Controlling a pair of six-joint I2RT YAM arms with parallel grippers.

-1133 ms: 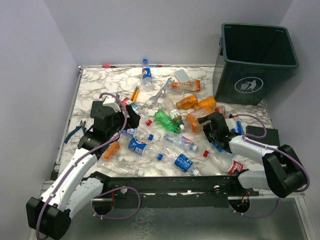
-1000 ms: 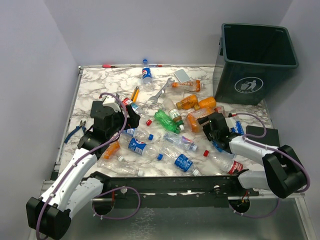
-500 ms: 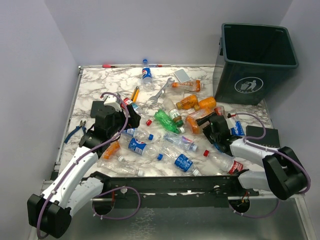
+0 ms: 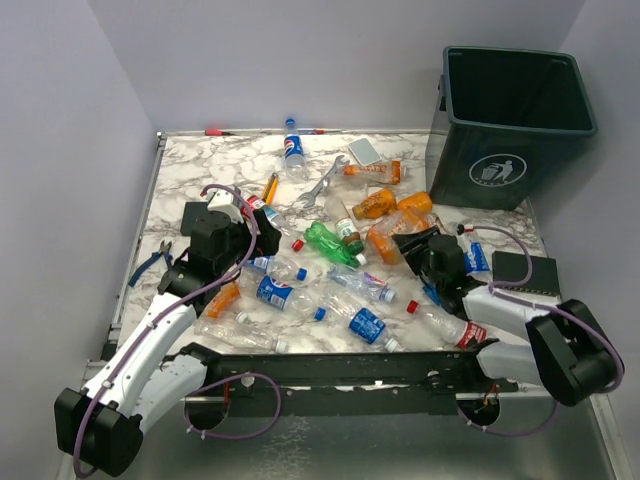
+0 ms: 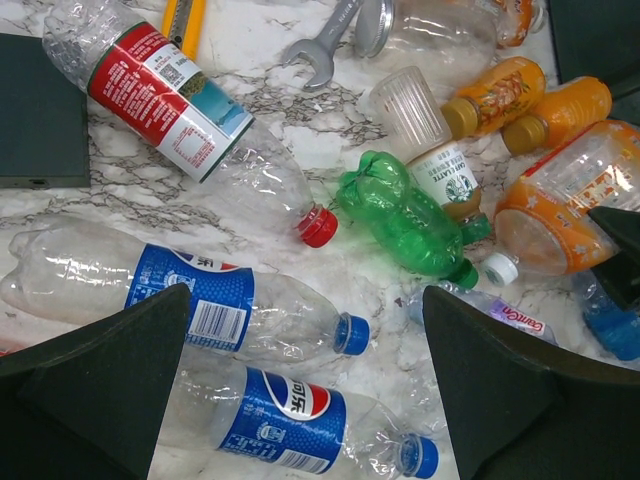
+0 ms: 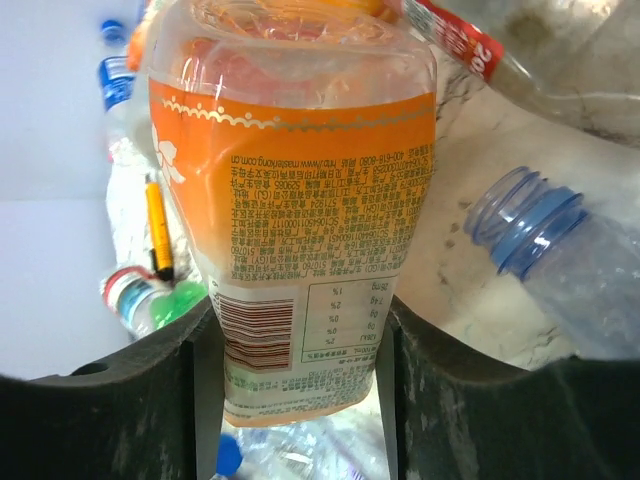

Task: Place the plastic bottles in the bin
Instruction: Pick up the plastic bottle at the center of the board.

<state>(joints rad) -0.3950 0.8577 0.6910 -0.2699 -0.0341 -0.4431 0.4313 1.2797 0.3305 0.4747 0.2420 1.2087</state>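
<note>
Orange-label bottle (image 6: 300,200) is clamped btwn the right gripper (image 6: 295,345) fingers, both sides touching (lifted or not, can't tell). It's beside the other bottles (image 5: 230,300) on the marble table (image 4: 200,170). The bin (image 4: 500,170) is well apart, at far right. The left gripper (image 5: 305,300) is spread wide above them w/ nothing in it.

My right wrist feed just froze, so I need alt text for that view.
The right gripper is closed on a clear bottle with an orange label, one finger against each side. Beside it, an uncapped clear bottle with a blue neck lies on the marble table.
</note>
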